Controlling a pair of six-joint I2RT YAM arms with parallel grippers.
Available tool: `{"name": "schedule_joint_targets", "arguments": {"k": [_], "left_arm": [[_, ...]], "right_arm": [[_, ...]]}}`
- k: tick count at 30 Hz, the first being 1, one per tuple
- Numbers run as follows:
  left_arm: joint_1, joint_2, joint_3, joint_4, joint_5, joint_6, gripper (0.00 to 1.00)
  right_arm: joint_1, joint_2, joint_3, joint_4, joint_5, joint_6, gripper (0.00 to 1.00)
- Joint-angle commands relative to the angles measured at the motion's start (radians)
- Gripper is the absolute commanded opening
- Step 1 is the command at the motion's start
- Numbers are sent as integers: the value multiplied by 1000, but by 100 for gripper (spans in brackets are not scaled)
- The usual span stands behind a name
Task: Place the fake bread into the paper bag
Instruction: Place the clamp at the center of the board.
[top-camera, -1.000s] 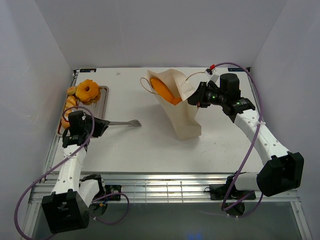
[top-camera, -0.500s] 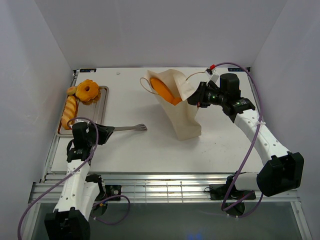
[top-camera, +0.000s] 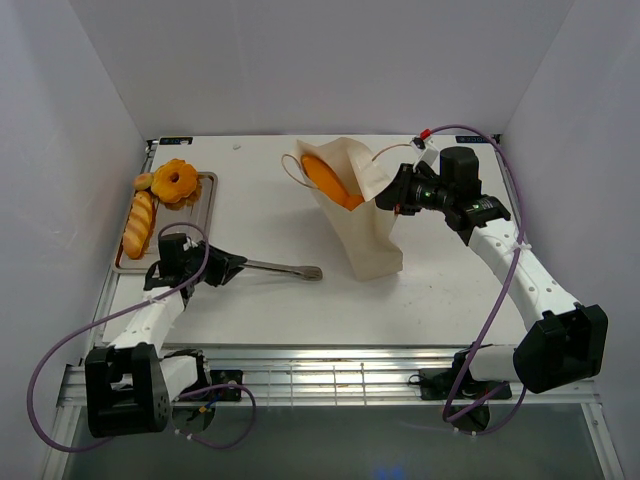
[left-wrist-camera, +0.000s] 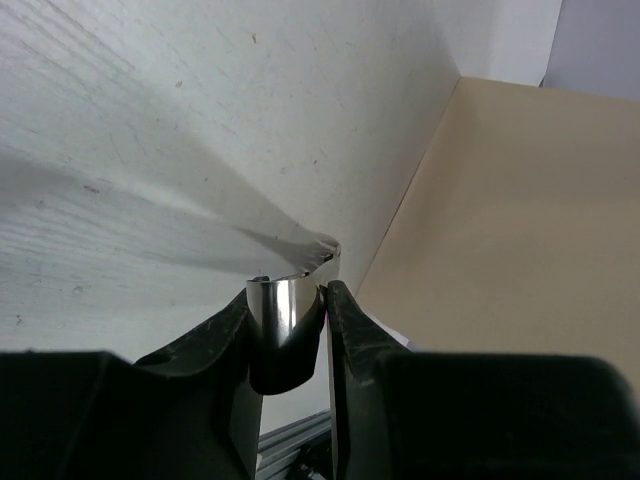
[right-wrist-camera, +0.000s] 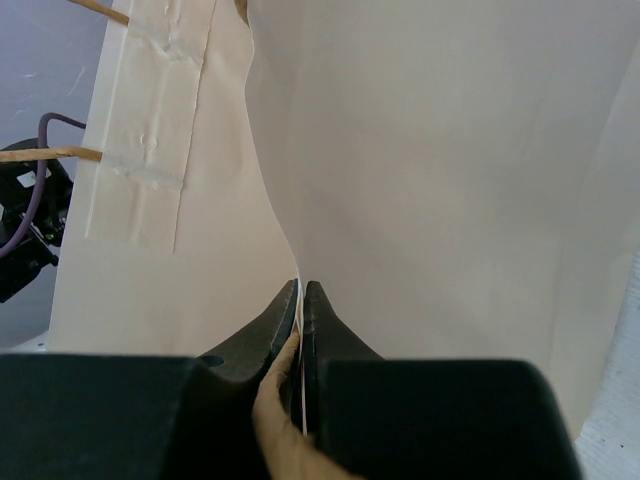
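Observation:
The tan paper bag (top-camera: 358, 215) stands tilted at the table's middle with an orange loaf (top-camera: 328, 178) showing in its open mouth. My right gripper (top-camera: 388, 199) is shut on the bag's rim (right-wrist-camera: 290, 230), holding it open. On the silver tray (top-camera: 204, 212) at the far left lie a ring doughnut (top-camera: 177, 181), a long loaf (top-camera: 138, 223) and a small roll (top-camera: 143, 181). My left gripper (top-camera: 232, 266) is shut on the thin metal tongs (top-camera: 285, 268), whose tips point right toward the bag. In the left wrist view the tongs (left-wrist-camera: 283, 305) sit between my jaws, with the bag (left-wrist-camera: 510, 230) to the right.
White walls close in the table on three sides. The table's near edge and a metal rail (top-camera: 330, 375) run below the arms. Purple cables (top-camera: 505, 290) trail from both arms.
My left gripper with the tongs has swung away from the tray, down and to the right, so the tong tips now lie nearer the bag. The right arm and bag have not moved.

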Motion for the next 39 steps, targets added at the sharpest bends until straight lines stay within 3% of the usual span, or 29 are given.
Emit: {"name": "schedule_joint_targets", "arguments": {"k": [1, 4, 11, 15, 21, 22, 27, 35, 39], "left_arm": [[-15, 11, -62, -84, -63, 103, 21], [-15, 5, -80, -86, -66, 106, 24], [-15, -9, -125, -86, -88, 98, 45], [-15, -14, -122, -103, -103, 107, 51], [-15, -76, -85, -164, -122, 147, 58], [-15, -78, -61, -191, -128, 170, 67], [-15, -98, 10, -262, -128, 202, 76], [-61, -112, 200, -376, -156, 319, 72], [-186, -49, 272, -484, -190, 275, 67]], "right_arm": [[-3, -4, 16, -18, 17, -24, 8], [-3, -5, 9, -17, 17, -24, 8], [-3, -4, 2, -11, 12, -22, 8], [-3, -10, 0, -12, 17, -22, 8], [-3, -11, -7, -12, 18, -22, 8], [-3, -11, -7, -12, 14, -22, 8], [-3, -14, -11, -11, 10, -22, 8], [-3, -14, -14, -8, 9, -19, 8], [-3, -17, -12, -3, 6, -13, 8]]}}
